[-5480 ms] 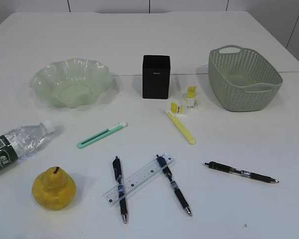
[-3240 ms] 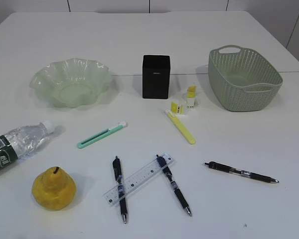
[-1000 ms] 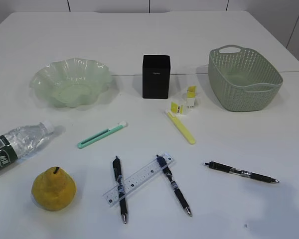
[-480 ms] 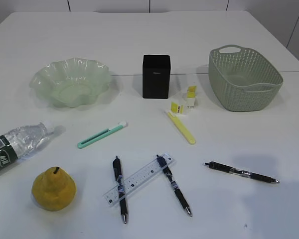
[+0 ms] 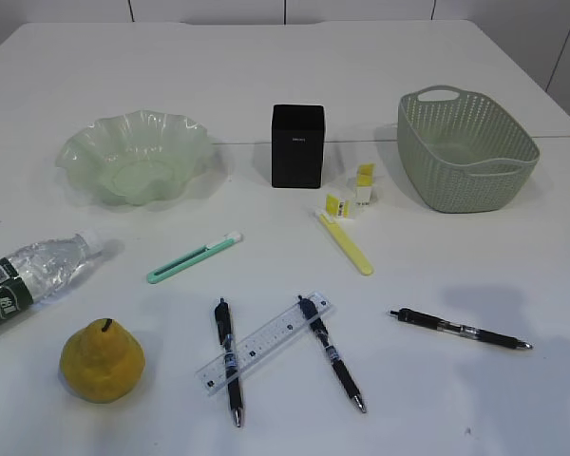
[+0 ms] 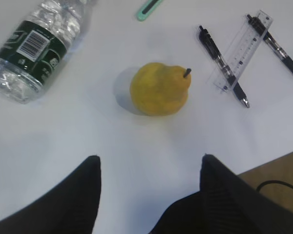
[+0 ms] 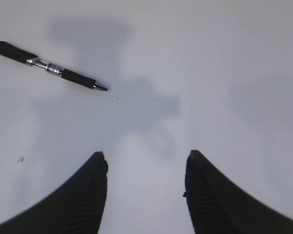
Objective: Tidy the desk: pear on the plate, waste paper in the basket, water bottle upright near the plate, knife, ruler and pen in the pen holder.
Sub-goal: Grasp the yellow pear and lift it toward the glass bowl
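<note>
So the big plain white desk (image 5: 285, 85) is a proper mess: the lumpy yellow pear (image 5: 102, 360) sits at the near left, well apart from the pale green wavy-rimmed glass plate (image 5: 76, 152) further back. The clear plastic water bottle with the dark green label (image 5: 33, 277) lies on its side just behind the pear. The matte black square pen holder (image 5: 297, 146) stands mid-desk, with small yellow and white paper scraps (image 5: 350, 195) just to its right and the grey-green woven plastic basket (image 5: 465, 150) beyond those. The clear plastic ruler (image 5: 263, 343) lies across one black pen (image 5: 228, 360) and under the top of another (image 5: 331, 352); a third pen (image 5: 459, 329) sits off right. The left claw (image 6: 149, 165) hangs spread over bare desk near the pear, gripping nothing; the right claw (image 7: 145, 163) is likewise spread and empty near that third pen.
</note>
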Tool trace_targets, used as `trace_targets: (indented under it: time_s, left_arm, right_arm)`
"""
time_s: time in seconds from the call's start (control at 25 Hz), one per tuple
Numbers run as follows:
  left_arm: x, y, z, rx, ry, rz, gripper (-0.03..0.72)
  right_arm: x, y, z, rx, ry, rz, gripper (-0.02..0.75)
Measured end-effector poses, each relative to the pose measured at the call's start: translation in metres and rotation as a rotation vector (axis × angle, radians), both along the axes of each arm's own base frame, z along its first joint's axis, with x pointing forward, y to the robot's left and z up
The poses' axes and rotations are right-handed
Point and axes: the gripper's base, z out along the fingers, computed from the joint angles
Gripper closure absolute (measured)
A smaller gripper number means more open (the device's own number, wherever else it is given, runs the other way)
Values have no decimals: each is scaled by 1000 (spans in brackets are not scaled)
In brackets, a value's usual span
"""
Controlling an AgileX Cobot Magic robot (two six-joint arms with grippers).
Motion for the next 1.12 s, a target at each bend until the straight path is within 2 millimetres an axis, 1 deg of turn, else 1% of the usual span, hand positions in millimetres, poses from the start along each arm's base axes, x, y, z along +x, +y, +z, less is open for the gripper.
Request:
trace_targets:
  time_s: [0.2,0.36,0.48,0.6,0.72,0.88,1.0,1.12]
  left_arm:
    - [19,-4,-15,7,93,-58,231]
    - [30,-5,-21,23,130,-92,189]
    - [41,-7,-10,26,116,-104,167]
    - [54,-8,4,26,118,-121,160]
    - [69,-11,14,26,161,-145,160]
    - [88,-14,22,13,237,-180,159]
    - [104,-21,19,6,276,-205,159]
    - [110,-35,10,19,314,-260,159]
  right_arm:
    - [0,0,0,4,0,-8,349]
    - [0,0,0,5,-1,-10,349]
    - [0,0,0,5,-1,-10,349]
    - [0,0,0,5,-1,-10,349]
    - [0,0,0,6,-1,-12,349]
    - [0,0,0,7,-1,-14,349]
    - [0,0,0,9,-2,-17,349]
    - [0,0,0,11,-2,-22,349]
